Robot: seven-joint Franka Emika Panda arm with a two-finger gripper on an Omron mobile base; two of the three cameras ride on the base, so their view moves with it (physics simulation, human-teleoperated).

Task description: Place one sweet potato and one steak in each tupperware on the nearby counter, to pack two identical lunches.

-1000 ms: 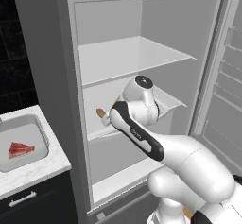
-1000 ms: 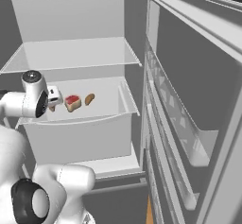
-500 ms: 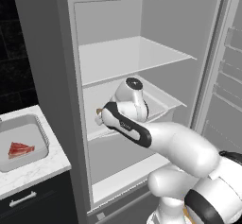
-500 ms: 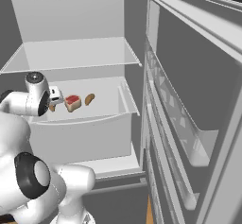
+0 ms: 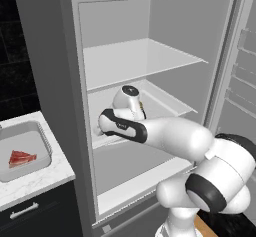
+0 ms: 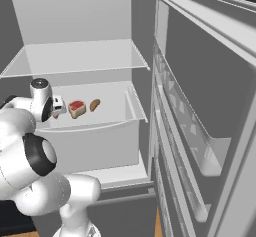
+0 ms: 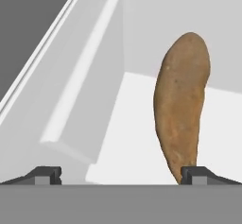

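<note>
gripper wide open inside the fridge drawer, holding nothing. sweet potato lies off-centre, touching the one fingertip. risk: closing now nudges or rolls it away rather than pinching it. steak sits in tupperware.

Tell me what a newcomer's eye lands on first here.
The open fridge, with the white arm reaching into its drawer. There a steak and a sweet potato lie side by side. In the hand view another sweet potato looms large before the open end effector; a second steak sits in a tupperware on the counter.
</note>
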